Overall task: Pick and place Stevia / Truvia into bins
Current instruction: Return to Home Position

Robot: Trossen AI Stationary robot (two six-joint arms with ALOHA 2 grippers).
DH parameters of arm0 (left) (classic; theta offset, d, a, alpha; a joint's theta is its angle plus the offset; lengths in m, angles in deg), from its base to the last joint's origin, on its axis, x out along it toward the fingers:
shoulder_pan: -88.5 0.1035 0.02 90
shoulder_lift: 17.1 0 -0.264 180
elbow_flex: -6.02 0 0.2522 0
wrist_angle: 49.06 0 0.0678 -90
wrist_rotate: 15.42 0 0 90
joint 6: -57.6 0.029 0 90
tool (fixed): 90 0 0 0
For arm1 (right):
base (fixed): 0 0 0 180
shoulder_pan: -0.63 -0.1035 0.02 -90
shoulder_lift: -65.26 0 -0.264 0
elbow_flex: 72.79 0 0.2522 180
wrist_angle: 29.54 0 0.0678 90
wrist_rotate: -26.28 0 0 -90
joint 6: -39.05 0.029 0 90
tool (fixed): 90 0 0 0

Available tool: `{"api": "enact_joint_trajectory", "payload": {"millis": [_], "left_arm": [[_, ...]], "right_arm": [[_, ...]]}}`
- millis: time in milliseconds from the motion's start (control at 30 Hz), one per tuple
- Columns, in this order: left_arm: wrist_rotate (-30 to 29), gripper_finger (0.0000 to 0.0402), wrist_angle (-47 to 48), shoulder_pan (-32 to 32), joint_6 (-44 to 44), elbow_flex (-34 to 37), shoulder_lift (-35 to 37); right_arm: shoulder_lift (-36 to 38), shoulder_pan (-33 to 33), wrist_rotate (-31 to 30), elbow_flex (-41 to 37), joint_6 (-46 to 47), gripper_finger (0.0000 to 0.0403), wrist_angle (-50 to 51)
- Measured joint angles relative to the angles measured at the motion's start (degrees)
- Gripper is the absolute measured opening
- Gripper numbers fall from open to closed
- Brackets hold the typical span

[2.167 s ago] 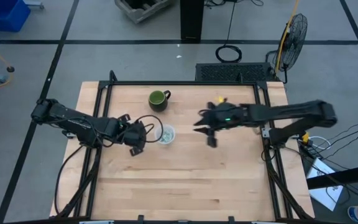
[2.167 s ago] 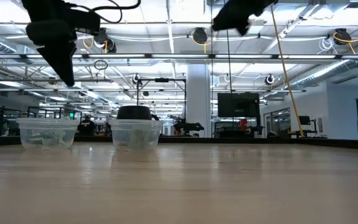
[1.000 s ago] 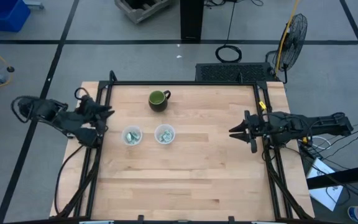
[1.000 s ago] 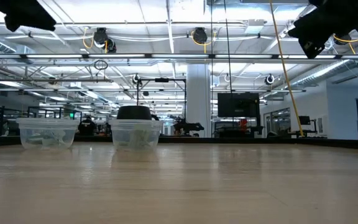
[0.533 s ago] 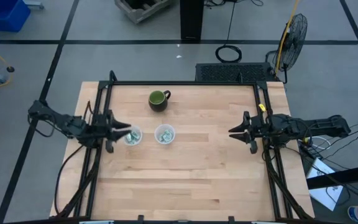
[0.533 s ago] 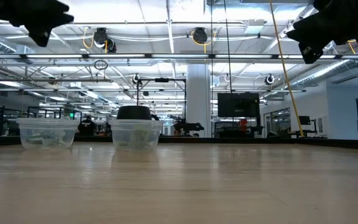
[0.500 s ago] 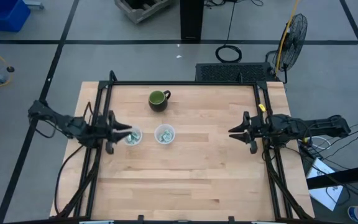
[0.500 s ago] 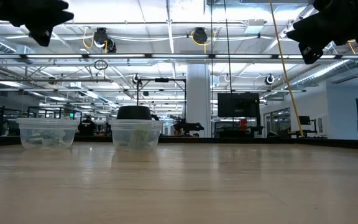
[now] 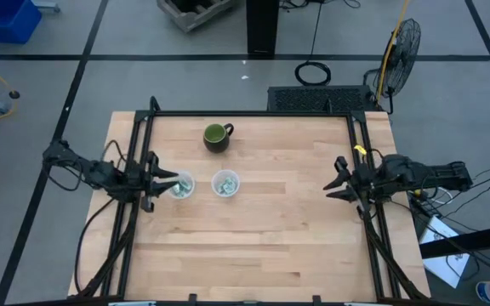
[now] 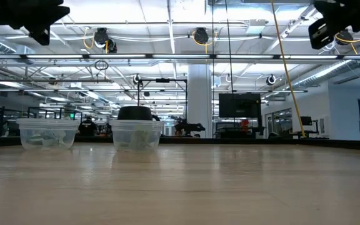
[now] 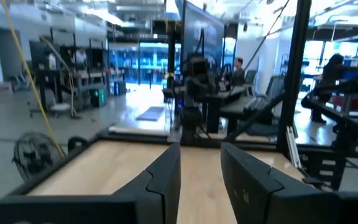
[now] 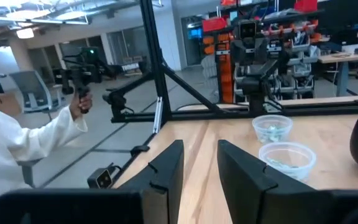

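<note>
Nearest, bare pale wood: front half of the bench [image 9: 253, 246] open from side to side, black frame rails [image 9: 128, 229] down both edges.

Further in, just short of the dark green mug [image 9: 216, 136], two round bins side by side and slightly apart. One clear bin [image 9: 236, 183] almost straight in front of the mug, second clear bin [image 9: 191, 185] beside it toward the left arm's side. Pale green Stevia sachets [image 9: 225, 184] lying inside both.

Level with the bins, left jaws raised off the wood just beside the second clear bin, on the side away from the mug, pointing inward. Fingers [image 11: 165, 180] parted by a narrow gap, empty.

Well apart from the mug toward the right arm's side, right jaws close to that side's rail, likewise raised and pointing inward. Fingers [image 12: 166, 177] a little apart, holding nothing. Broad free wood between them and the mug.

Behind the mug, the bench's back edge, then grey floor [image 9: 143, 76] with a black column [image 9: 262, 30], a coiled cable [image 9: 313, 74] and a standing fan [image 9: 402, 42].

Beyond the bench in the right wrist view, a person's white sleeve [image 12: 23, 149] and a hand [image 12: 79, 104] around a dark handle.

Farthest, in the low view, a long bright hall: ceiling lamps [image 10: 199, 34], a dark monitor [image 10: 239, 105].
</note>
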Motion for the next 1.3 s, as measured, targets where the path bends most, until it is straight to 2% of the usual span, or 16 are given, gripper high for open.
{"api": "enact_joint_trajectory", "payload": {"millis": [233,400,633,833,900,1167,1300], "left_arm": [[1.0,0.0118,7.6,0.0,0.3,0.0,10.2],[4.5,0.0118,8.3,0.0,1.8,0.0,10.0],[6.0,0.0118,7.3,0.0,3.6,1.6,10.1],[11.8,0.0118,-1.7,0.0,3.0,8.8,10.0],[12.0,0.0118,-4.0,0.0,2.5,11.1,10.0],[9.6,0.0118,-1.3,0.0,1.6,11.1,9.7],[9.6,0.0118,1.7,0.0,-3.5,11.1,9.7]], "right_arm": [[6.8,0.0,0.0,-1.2,0.3,0.0091,1.9],[8.3,0.0,-0.1,-3.7,0.3,0.0091,0.9],[8.2,0.2,-1.7,-10.0,1.5,0.0091,-8.0],[8.2,0.2,-1.7,-15.9,2.2,0.0091,-17.2],[8.3,0.2,-1.7,-16.6,2.4,0.0091,-17.4],[8.2,0.2,-1.7,-17.2,2.5,0.0091,-16.5],[8.2,0.2,-1.6,-17.2,6.1,0.0091,-14.3]]}}
